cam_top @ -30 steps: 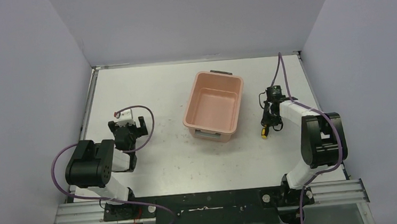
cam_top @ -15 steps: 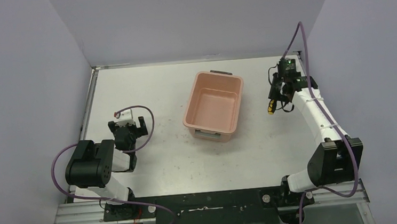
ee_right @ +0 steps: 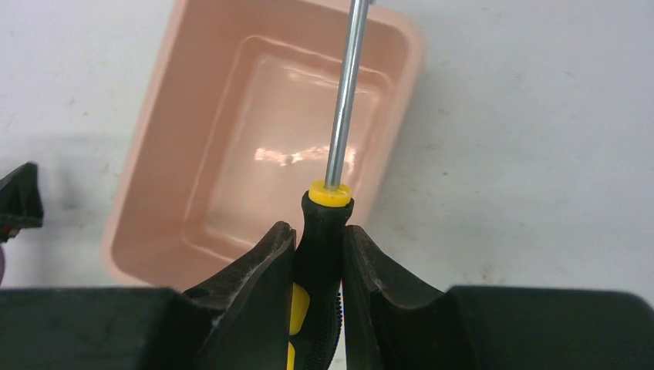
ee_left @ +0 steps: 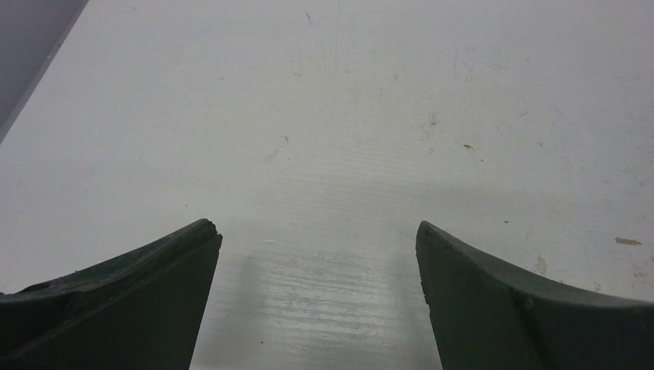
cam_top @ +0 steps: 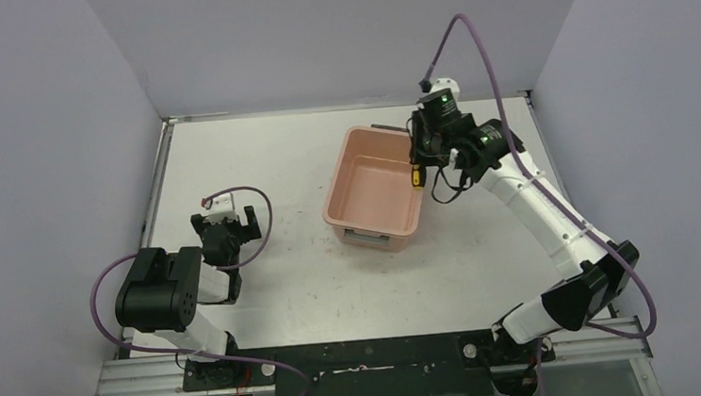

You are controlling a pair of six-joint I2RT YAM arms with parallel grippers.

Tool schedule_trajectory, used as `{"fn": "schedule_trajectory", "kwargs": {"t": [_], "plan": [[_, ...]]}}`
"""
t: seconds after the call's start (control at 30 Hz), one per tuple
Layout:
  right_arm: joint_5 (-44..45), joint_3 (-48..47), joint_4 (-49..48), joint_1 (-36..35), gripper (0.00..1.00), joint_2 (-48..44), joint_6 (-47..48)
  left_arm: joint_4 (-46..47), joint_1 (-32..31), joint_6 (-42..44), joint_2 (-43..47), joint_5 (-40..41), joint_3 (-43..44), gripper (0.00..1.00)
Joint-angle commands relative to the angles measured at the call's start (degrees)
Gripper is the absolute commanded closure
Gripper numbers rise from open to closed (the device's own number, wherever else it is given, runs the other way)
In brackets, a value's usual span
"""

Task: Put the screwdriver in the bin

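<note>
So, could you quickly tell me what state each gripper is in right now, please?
Left gripper: open, holding nothing.
Right gripper: shut on the screwdriver, gripping its handle.

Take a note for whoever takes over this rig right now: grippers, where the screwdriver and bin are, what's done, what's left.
Right gripper: shut on the small yellow-and-black-handled screwdriver, held above the right rim of the salmon-pink plastic bin, shaft pointing over its empty inside.
Left gripper: open, empty, low over the table.
Done: pickup and carry.
Left: centre over the bin, release.
</note>
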State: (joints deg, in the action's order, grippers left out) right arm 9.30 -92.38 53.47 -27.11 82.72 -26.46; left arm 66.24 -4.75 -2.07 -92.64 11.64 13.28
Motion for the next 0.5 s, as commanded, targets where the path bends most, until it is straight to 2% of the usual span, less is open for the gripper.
{"fn": "schedule_trajectory", "kwargs": {"t": [0.0,0.13,0.47], "plan": [[3.0,-3.6,-4.9,-8.0,1.0,5.0,-3.2,3.1,0.4,0.4,0.3,-0.4,1.3,0.03],[3.5,-3.8,-9.1,-11.8,1.0,10.9,-2.8,3.1,0.4,0.4,0.3,-0.4,1.3,0.03],[0.8,5.0,-16.8,-11.2,1.0,22.0,-1.6,3.1,0.4,0.3,0.2,-0.4,1.3,0.03]]}}
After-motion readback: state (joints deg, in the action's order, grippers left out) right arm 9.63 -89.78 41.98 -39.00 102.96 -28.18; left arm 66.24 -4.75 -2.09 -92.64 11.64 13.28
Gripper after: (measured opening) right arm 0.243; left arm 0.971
